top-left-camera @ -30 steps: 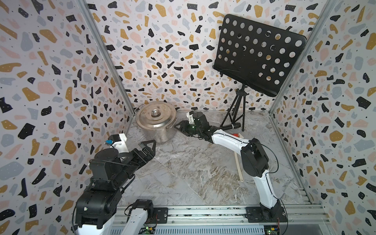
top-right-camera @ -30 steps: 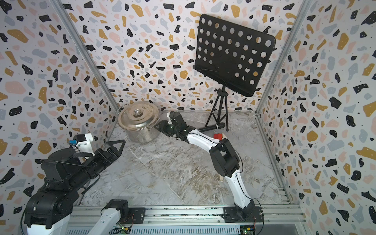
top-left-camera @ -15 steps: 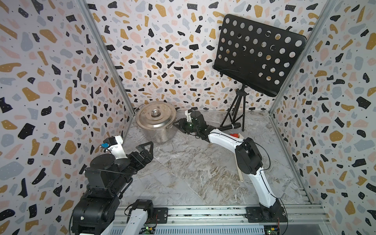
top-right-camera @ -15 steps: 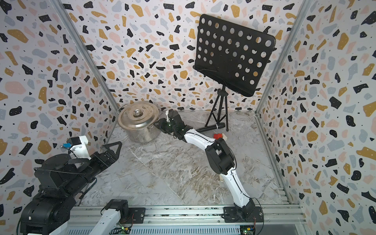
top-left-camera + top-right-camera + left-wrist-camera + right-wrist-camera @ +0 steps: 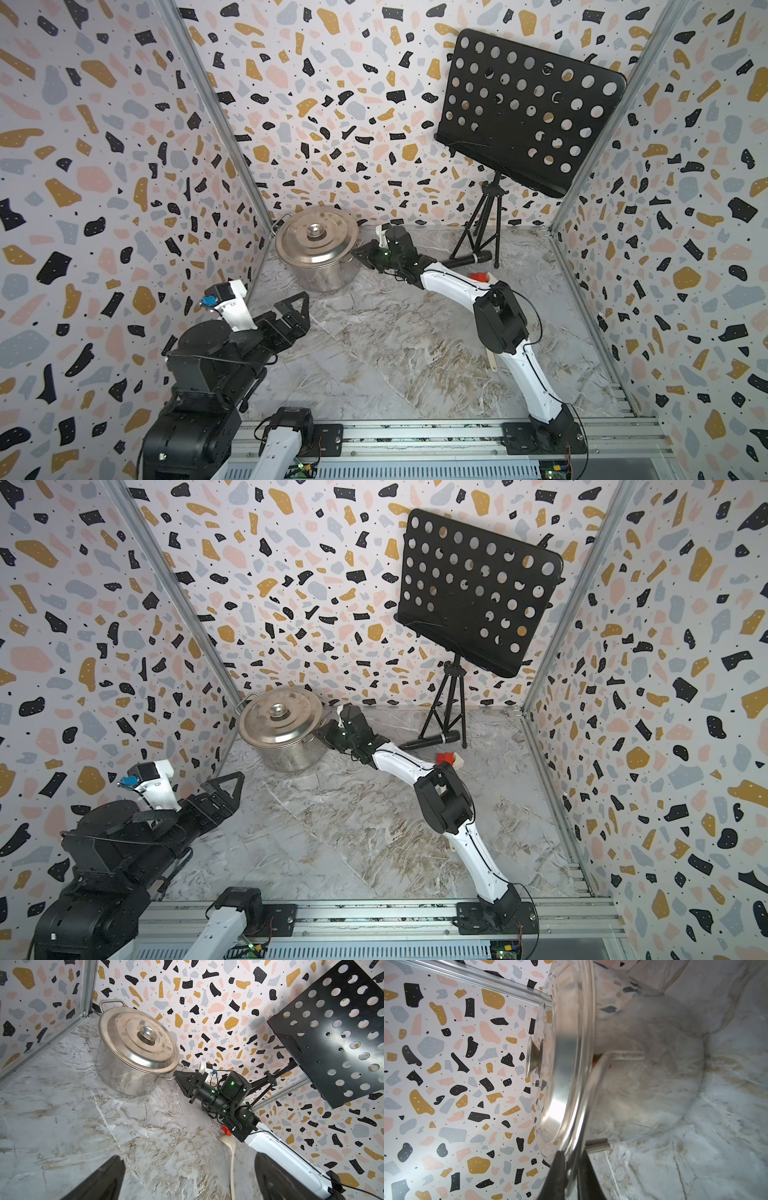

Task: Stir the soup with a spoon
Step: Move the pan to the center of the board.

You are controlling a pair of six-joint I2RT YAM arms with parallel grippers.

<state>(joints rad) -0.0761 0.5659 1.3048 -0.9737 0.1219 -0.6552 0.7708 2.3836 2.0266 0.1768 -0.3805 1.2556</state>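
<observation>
A steel pot [image 5: 328, 270] [image 5: 291, 752] [image 5: 124, 1076] stands in the far left corner with its lid [image 5: 316, 239] [image 5: 280, 717] [image 5: 137, 1039] [image 5: 564, 1076] on, so the soup is hidden. My right gripper [image 5: 359, 253] [image 5: 322, 731] [image 5: 176, 1076] [image 5: 572, 1159] is shut on the pot's side handle [image 5: 593, 1093], right by the lid's rim. The spoon [image 5: 231, 1159], a cream ladle, lies on the floor under the right arm; only its two ends show in a top view. My left gripper [image 5: 297, 307] [image 5: 226, 787] [image 5: 188, 1159] hovers open and empty at the near left.
A black music stand [image 5: 528, 108] [image 5: 478, 592] on a tripod stands at the back right. A black microphone [image 5: 467, 259] [image 5: 432, 741] and a small red object [image 5: 478, 276] [image 5: 444, 757] lie near the spoon. Patterned walls close in three sides.
The right gripper has moved in to the pot and closed on its side handle. The left arm has drawn back a little, still open.
</observation>
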